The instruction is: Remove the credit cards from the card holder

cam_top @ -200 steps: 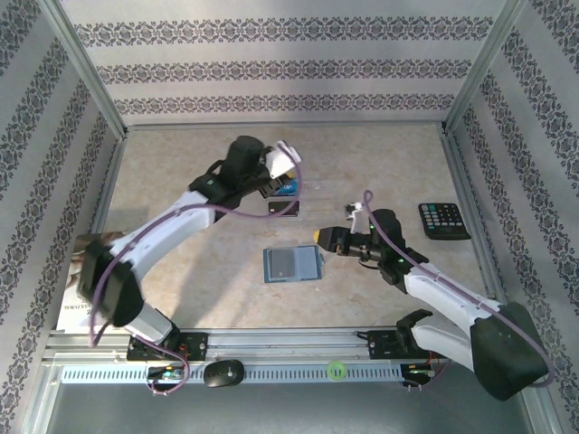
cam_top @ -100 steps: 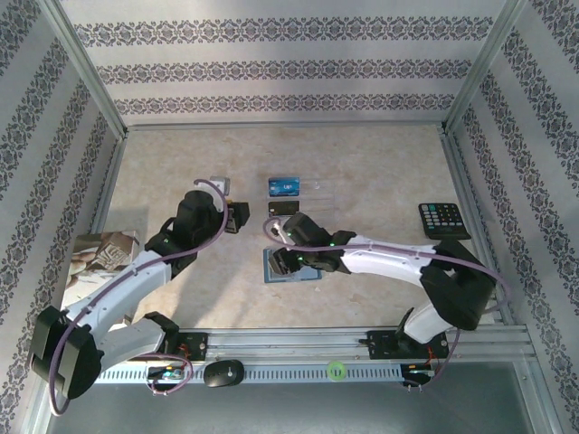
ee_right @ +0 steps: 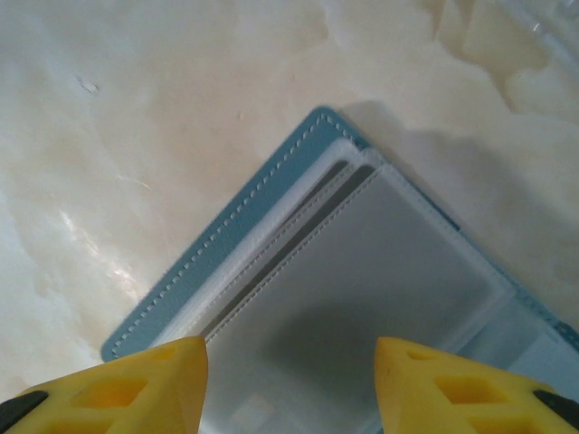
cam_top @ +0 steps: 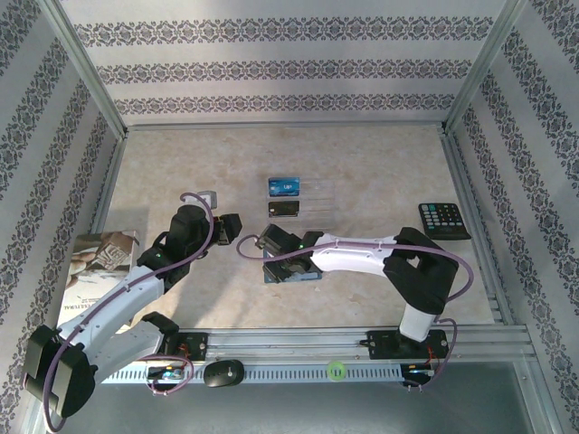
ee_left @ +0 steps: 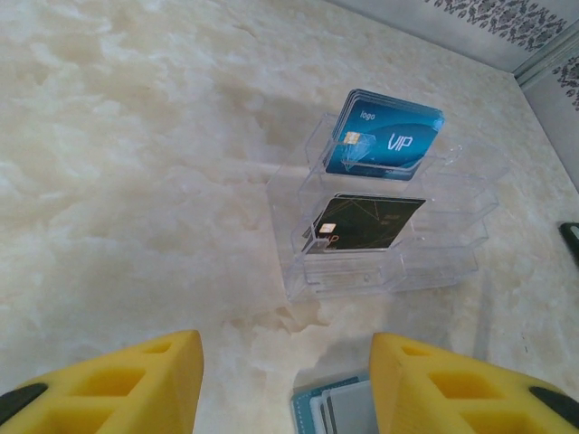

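The teal-blue card holder lies open and flat on the table, its translucent grey pockets facing up; I cannot make out what they hold. My right gripper hangs open close above it, with the yellow fingers either side of a pocket and nothing gripped. In the top view the right gripper covers the holder's left part. My left gripper stands open to the holder's left, empty. Beyond it a blue VIP card and a black card sit in a clear stand.
A black calculator lies at the right side of the table. A printed booklet rests by the left wall. Patterned walls enclose the table on three sides. The right arm stretches across the near middle.
The left gripper pulled back from the clear stand toward the near left. The right arm swung left, and its gripper came from the holder's right side to directly over it.
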`<move>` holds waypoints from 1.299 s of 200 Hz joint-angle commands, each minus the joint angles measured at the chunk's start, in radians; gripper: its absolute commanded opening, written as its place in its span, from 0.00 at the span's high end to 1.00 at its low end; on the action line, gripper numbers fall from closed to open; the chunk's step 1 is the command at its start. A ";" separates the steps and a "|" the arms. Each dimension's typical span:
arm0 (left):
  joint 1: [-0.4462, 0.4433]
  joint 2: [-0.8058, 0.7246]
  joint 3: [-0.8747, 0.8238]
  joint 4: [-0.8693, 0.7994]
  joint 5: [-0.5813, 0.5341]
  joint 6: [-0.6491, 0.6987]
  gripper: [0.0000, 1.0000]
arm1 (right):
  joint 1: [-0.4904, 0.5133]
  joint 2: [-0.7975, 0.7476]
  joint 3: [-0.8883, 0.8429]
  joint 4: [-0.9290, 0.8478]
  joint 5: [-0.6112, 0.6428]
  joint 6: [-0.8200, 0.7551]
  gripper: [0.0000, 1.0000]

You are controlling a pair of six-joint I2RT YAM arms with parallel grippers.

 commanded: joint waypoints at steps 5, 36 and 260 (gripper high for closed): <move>0.015 0.007 -0.016 -0.015 0.040 -0.026 0.49 | 0.013 0.052 0.027 -0.044 0.038 -0.016 0.49; 0.016 0.020 -0.013 -0.004 0.111 -0.018 0.55 | 0.013 0.069 0.015 -0.031 0.047 -0.010 0.63; -0.226 0.509 -0.060 0.295 0.349 -0.117 1.00 | -0.073 -0.189 -0.332 0.494 -0.119 0.176 1.00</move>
